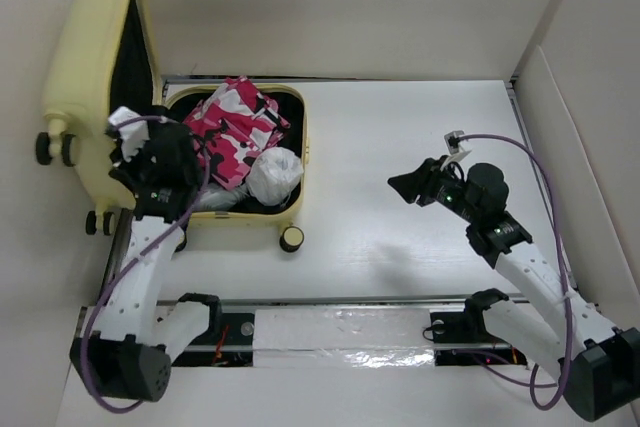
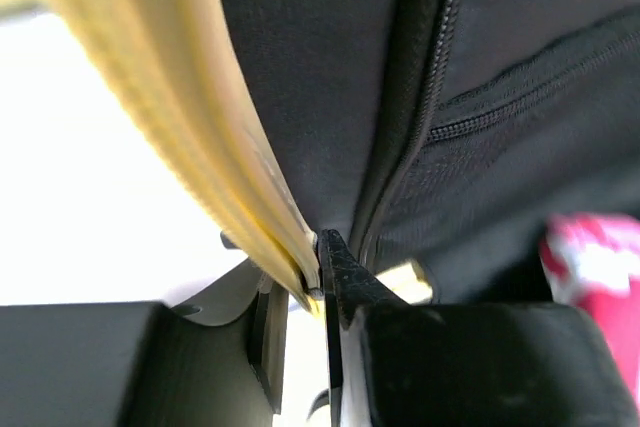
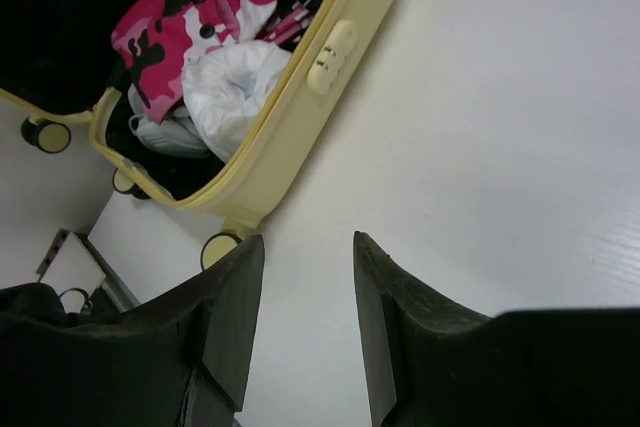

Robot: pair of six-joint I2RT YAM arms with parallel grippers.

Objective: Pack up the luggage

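White tabletop (image 1: 400,267) is lying bare along the near edge and across the whole right half, leaving wide open room on that side. The right gripper (image 1: 405,185) is hanging over that bare stretch, well apart from the luggage (image 1: 292,152), its jaws spread with nothing between them. The left gripper (image 2: 318,282) is reaching in at the left, its jaws clenching the yellow rim of the lid (image 1: 90,67). The lid is standing upright, close to the left wall (image 1: 30,27). The luggage is sitting open at the far left of the table, its base holding pink camouflage cloth (image 1: 235,122) and a white bundle (image 1: 273,175). One wheel (image 1: 291,238) is poking out at its near corner.
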